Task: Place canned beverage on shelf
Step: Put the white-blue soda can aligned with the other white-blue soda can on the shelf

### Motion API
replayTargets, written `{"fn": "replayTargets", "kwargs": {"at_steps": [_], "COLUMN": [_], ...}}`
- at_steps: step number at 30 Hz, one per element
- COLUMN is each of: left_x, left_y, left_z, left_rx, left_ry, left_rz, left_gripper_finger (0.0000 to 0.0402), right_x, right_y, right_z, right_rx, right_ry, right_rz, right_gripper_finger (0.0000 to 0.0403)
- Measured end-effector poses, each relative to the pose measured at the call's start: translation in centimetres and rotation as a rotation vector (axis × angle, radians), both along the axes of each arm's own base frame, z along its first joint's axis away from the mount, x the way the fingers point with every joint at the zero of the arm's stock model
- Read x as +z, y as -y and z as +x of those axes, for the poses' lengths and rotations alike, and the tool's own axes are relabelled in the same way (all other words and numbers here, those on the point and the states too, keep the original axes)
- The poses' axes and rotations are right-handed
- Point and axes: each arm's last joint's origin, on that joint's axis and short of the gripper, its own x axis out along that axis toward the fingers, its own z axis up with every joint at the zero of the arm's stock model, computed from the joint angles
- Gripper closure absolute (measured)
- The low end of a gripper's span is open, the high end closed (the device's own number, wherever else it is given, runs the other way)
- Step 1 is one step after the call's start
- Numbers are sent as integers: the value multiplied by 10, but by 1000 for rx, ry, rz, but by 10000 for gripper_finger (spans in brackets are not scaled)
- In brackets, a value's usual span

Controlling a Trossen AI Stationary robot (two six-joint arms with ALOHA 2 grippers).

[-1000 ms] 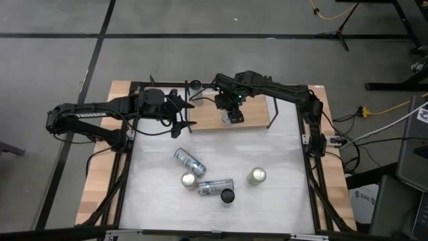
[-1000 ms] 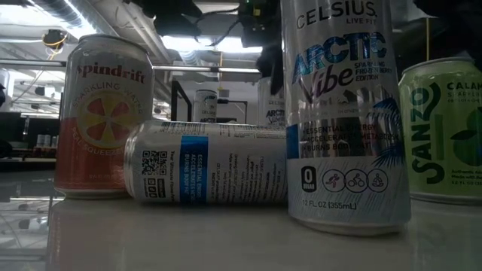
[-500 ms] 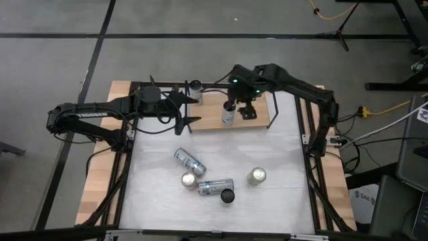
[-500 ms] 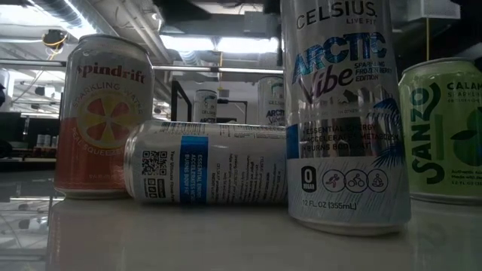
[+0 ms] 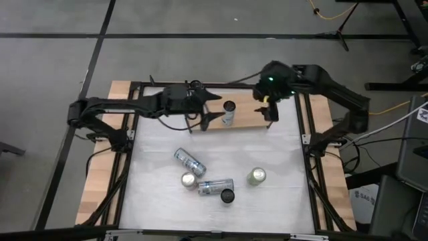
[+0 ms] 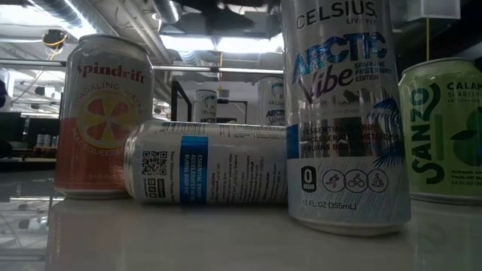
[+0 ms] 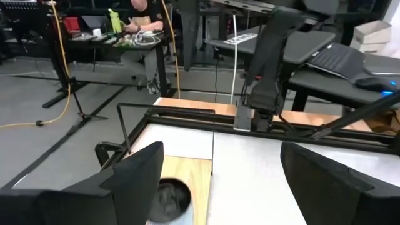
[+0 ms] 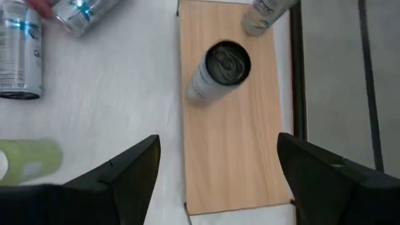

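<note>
The shelf (image 5: 249, 120) is a light-wood board at the table's far side. A silver can (image 5: 229, 112) stands upright on it by its base; its dark top (image 8: 227, 61) shows in the right wrist view. A second can (image 8: 265, 12) stands at the shelf's far left corner. My left gripper (image 5: 214, 112) is open, level, just left of the silver can (image 7: 169, 199), touching nothing. My right gripper (image 5: 269, 106) hangs open above the shelf's right end (image 8: 237, 150), pointing slantwise down with nothing between its fingers.
Several cans lie or stand on the white tabletop (image 5: 281, 154) nearer the front: a lying silver can (image 5: 189, 161), an orange can (image 6: 104, 117), a tall Celsius can (image 6: 343, 113), a green can (image 5: 256, 176). A black frame (image 5: 306, 134) borders the table.
My right gripper has drawn back from the silver can, up and toward the table's right edge; the can stays upright on the shelf. My left gripper has gone toward the table's right edge, up to that can, and has tipped more level.
</note>
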Motion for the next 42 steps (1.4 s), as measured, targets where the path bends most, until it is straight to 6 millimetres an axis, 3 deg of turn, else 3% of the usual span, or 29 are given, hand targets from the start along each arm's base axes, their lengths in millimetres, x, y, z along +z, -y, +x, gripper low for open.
{"fn": "replayTargets", "kwargs": {"at_steps": [7, 14, 24, 42], "left_x": [-13, -34, -48, -52], "left_y": [-13, -22, -26, -26], "left_z": [37, 55, 53, 52], "left_rx": [16, 93, 219, 228], "left_ry": [-56, -136, -243, -271], "left_rz": [-10, -6, 14, -21], "left_gripper_finger": [87, 87, 87, 87], "right_x": [-25, -57, -87, -88], "right_y": [-8, -11, -9, -9], "right_z": [-24, -34, -30, -29], "right_rx": [-45, -100, -116, -116], "right_ry": [86, 113, 71, 79], "right_rz": [5, 40, 62, 60], "right_gripper_finger": [90, 90, 90, 90]}}
